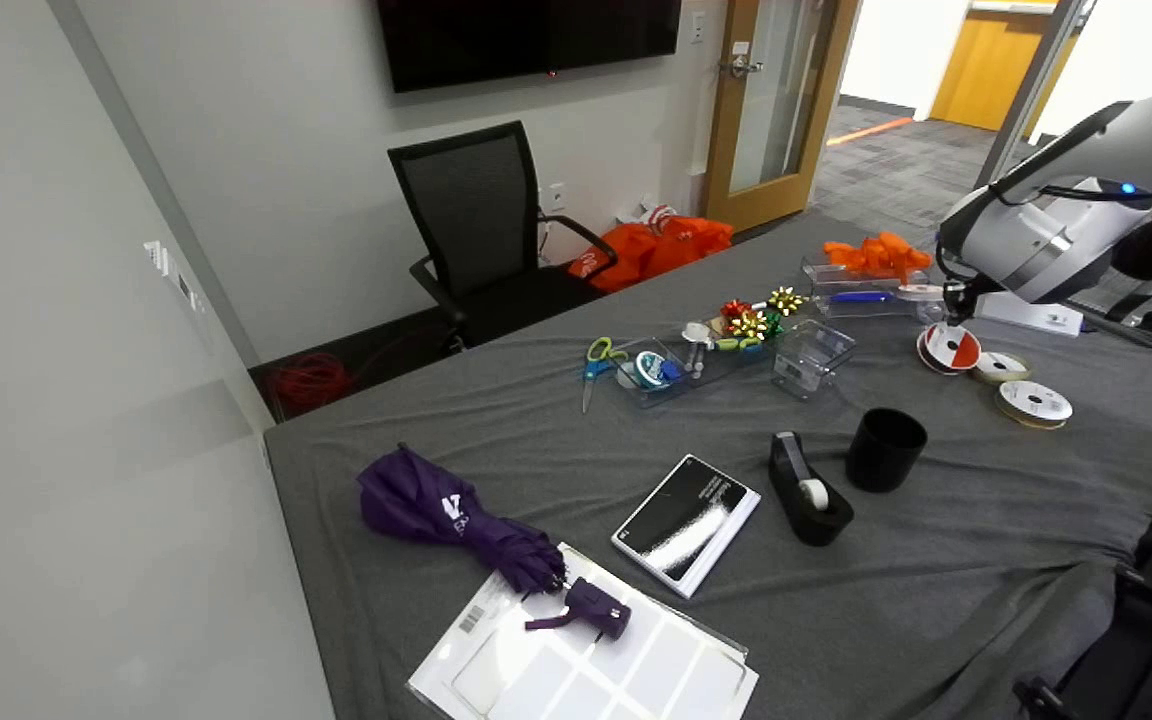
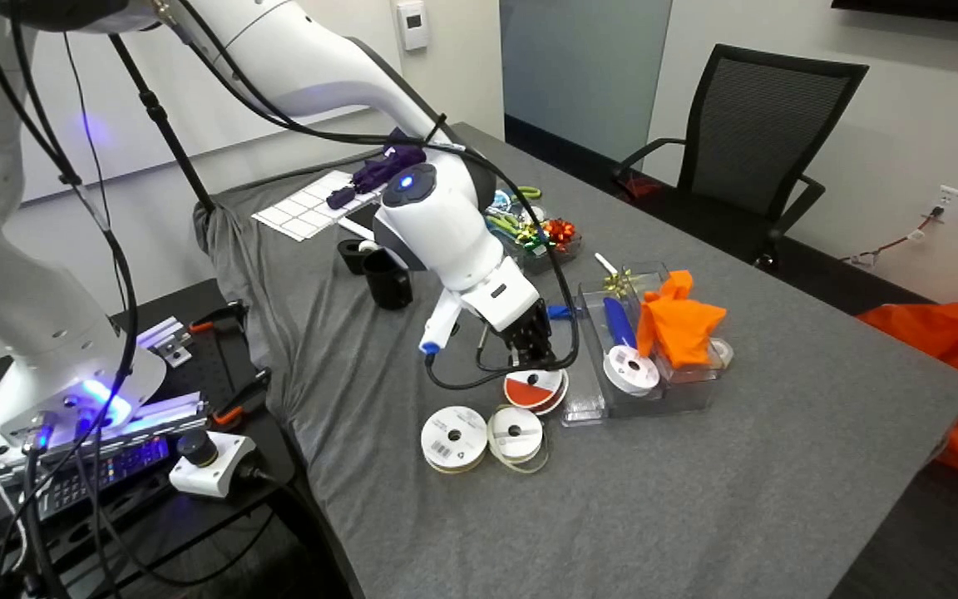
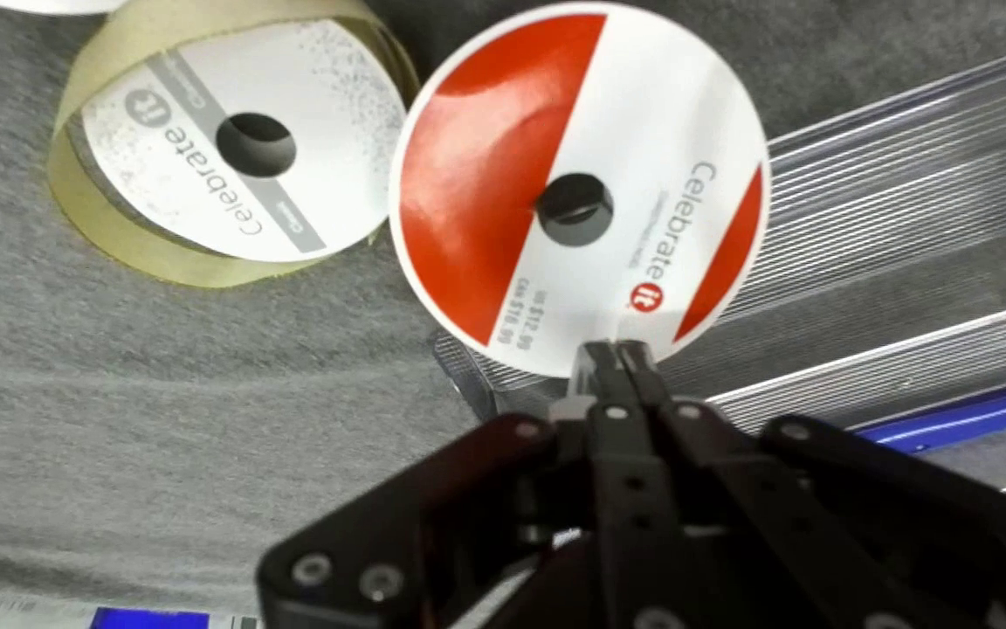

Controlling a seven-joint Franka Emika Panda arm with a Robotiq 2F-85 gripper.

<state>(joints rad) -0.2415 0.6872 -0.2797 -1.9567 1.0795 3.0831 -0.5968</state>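
Note:
My gripper (image 3: 615,349) is shut, its fingertips together at the near rim of a red and white ribbon spool (image 3: 485,183). I cannot tell whether the tips pinch or only touch the rim. In both exterior views the gripper (image 1: 957,300) (image 2: 529,343) is just above this spool (image 1: 939,346) (image 2: 531,391). A cream ribbon spool (image 3: 189,114) lies right beside it, and a white spool (image 2: 454,437) lies beyond that one. A clear ribbed tray (image 3: 896,183) extends partly under the red and white spool in the wrist view. A blue item (image 3: 974,421) lies in the tray.
Orange fabric (image 2: 678,329) and another white spool (image 2: 631,370) sit on the clear tray. A black cup (image 1: 886,450), tape dispenser (image 1: 808,500), black-covered book (image 1: 686,515) and purple umbrella (image 1: 416,500) lie on the table. Clear boxes (image 1: 813,355), gift bows (image 1: 751,323) and scissors (image 1: 592,370) stand farther back.

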